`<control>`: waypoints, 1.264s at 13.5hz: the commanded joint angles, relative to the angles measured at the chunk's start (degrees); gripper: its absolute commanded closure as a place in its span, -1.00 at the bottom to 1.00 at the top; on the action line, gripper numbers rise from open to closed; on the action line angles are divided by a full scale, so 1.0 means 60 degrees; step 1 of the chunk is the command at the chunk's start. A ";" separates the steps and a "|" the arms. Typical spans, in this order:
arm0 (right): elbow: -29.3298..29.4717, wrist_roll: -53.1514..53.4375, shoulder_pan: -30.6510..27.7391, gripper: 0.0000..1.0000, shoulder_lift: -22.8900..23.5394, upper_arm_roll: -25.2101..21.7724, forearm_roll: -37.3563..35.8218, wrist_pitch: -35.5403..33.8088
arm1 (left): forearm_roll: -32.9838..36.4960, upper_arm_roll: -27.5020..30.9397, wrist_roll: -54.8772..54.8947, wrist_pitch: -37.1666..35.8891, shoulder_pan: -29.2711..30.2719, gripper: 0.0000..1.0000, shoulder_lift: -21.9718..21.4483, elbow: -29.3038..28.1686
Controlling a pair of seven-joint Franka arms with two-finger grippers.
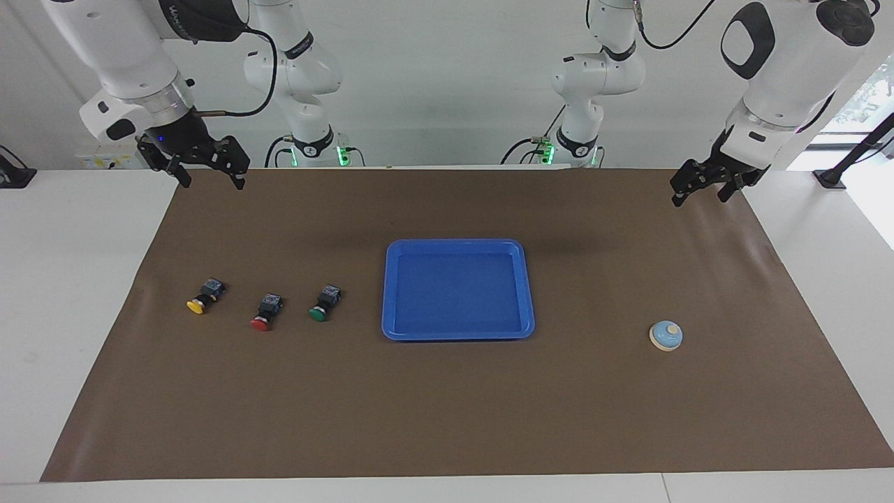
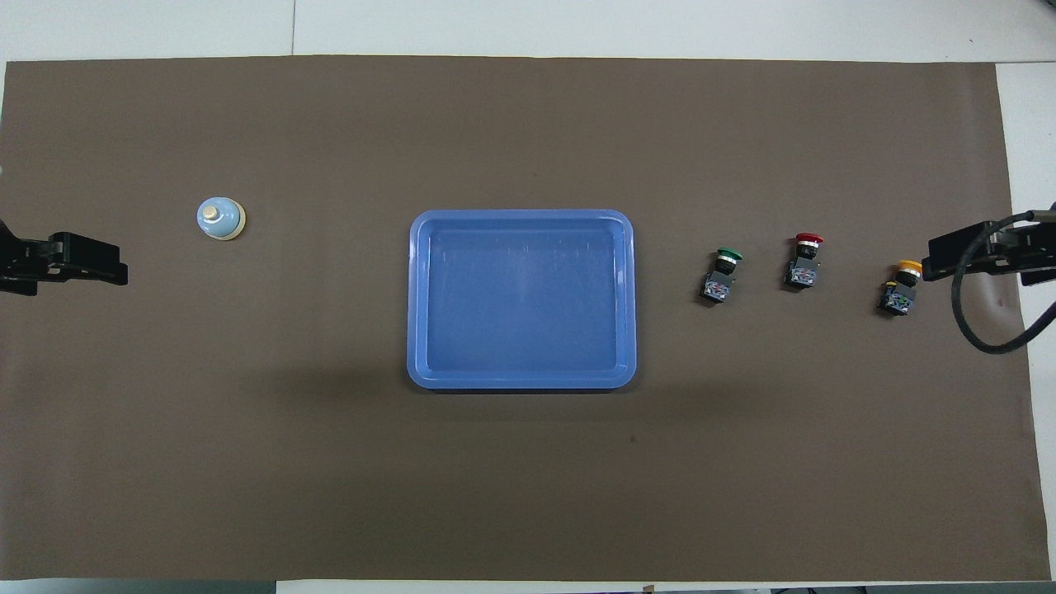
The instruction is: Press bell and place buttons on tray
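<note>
From above, both arms are cut off at the picture's edges. A brown mat [image 1: 447, 419] covers the white table [image 1: 70, 279]. The blue tray [image 1: 457, 246] sits mid-mat, with nothing in it. The bell [image 1: 666, 335] is toward the left arm's end. The yellow button [image 1: 202, 297], red button [image 1: 266, 312] and green button [image 1: 323, 304] lie in a row toward the right arm's end. The left gripper [image 1: 700, 193] and right gripper [image 1: 209, 176] hang wide apart, holding nothing, over the mat's two short ends.

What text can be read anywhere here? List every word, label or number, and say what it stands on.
Lettering on the black band of the right arm: too blurred to read.
Lettering on the bands of the two arm bases near the wall: too small to read.
Tray, bell, three buttons: no readable text.
</note>
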 commanded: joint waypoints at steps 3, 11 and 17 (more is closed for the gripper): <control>-0.0209 -0.0089 -0.0149 -1.00 -0.0189 0.0105 -0.0020 -0.0026 | -0.0070 0.0033 0.0027 -0.0082 -0.0014 -1.00 -0.0123 -0.0035; -0.0209 -0.0089 -0.0149 -1.00 -0.0189 0.0105 -0.0020 -0.0026 | -0.0070 0.0048 -0.0047 0.1688 0.0045 1.00 0.1104 -0.0094; -0.0195 -0.0089 -0.0149 -1.00 -0.0189 0.0105 -0.0020 -0.0026 | 0.0003 0.0077 -0.0061 0.4647 0.0221 1.00 0.3943 0.0475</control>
